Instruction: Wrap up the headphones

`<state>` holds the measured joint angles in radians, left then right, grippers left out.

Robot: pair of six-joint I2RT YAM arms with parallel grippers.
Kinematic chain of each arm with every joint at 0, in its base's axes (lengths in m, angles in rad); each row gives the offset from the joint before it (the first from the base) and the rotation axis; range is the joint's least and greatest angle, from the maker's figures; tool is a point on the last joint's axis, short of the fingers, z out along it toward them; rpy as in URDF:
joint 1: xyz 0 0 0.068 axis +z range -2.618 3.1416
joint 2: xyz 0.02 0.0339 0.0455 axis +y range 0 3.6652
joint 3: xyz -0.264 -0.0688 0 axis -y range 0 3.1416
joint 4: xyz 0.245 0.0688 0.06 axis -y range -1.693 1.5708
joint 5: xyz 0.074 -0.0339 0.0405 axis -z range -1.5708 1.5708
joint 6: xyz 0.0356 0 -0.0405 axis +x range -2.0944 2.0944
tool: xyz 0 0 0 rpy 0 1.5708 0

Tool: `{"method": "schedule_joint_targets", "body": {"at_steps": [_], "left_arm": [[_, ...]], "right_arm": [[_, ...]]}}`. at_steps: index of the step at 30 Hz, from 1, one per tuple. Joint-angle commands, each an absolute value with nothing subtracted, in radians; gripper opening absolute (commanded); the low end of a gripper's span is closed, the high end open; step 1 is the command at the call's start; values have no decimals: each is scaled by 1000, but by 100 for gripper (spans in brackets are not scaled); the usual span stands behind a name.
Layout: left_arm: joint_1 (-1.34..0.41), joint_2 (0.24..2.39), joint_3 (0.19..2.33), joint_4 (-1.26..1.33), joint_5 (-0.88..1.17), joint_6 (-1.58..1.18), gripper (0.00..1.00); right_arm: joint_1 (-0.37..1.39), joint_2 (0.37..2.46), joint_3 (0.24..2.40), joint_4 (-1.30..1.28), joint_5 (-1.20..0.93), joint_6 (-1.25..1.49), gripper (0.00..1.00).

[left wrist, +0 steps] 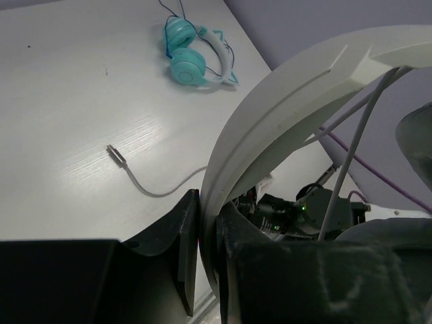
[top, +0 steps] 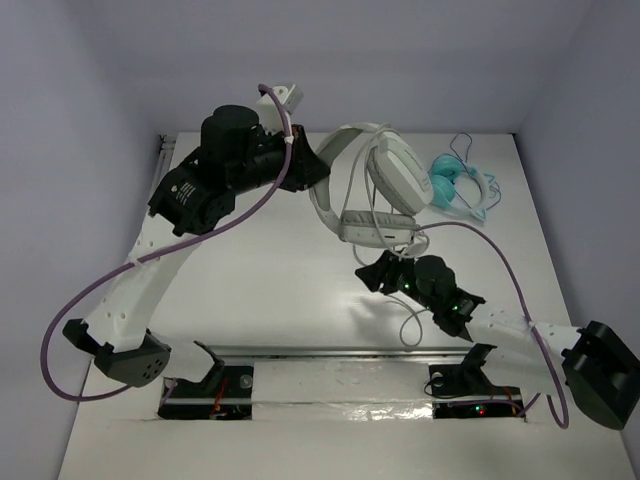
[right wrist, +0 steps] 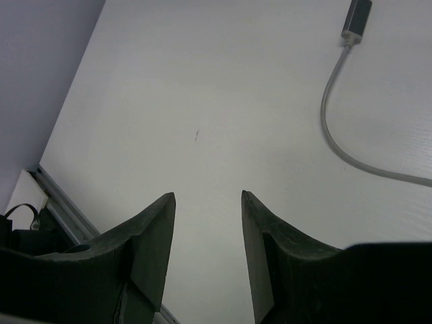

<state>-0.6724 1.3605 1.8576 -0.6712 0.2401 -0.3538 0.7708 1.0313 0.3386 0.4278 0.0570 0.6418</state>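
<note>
The white headphones point(top: 385, 185) hang above the table's far middle, ear cups folded together. My left gripper point(top: 322, 168) is shut on their wide headband point(left wrist: 283, 101), which is pinched between my jaws in the left wrist view. The thin grey cable point(top: 408, 320) drops from the cups and loops on the table; it also shows in the left wrist view point(left wrist: 162, 191), ending in a plug point(left wrist: 116, 155). My right gripper point(top: 370, 275) is open and empty, low over the table just under the cups. Its view point(right wrist: 208, 197) shows the cable point(right wrist: 331, 128) and plug point(right wrist: 356, 19) ahead to the right.
Smaller teal headphones point(top: 455, 185) with a thin blue cord lie at the far right, also in the left wrist view point(left wrist: 189, 57). A metal rail point(top: 340, 352) runs along the near edge by the arm bases. Walls close in the back and sides.
</note>
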Motion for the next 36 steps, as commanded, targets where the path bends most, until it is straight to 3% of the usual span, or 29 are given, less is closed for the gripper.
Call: {"method": "schedule_joint_targets", "body": {"at_steps": [1, 20, 36], "left_arm": [[-605, 1347, 1849, -503, 343, -456, 0], [-514, 1350, 1896, -465, 385, -502, 0], [-453, 1332, 1789, -344, 278, -606, 0]], "right_arm": [[762, 1046, 321, 520, 14, 663, 50], [781, 1155, 327, 598, -87, 683, 43], [871, 1175, 324, 575, -46, 721, 42]]}}
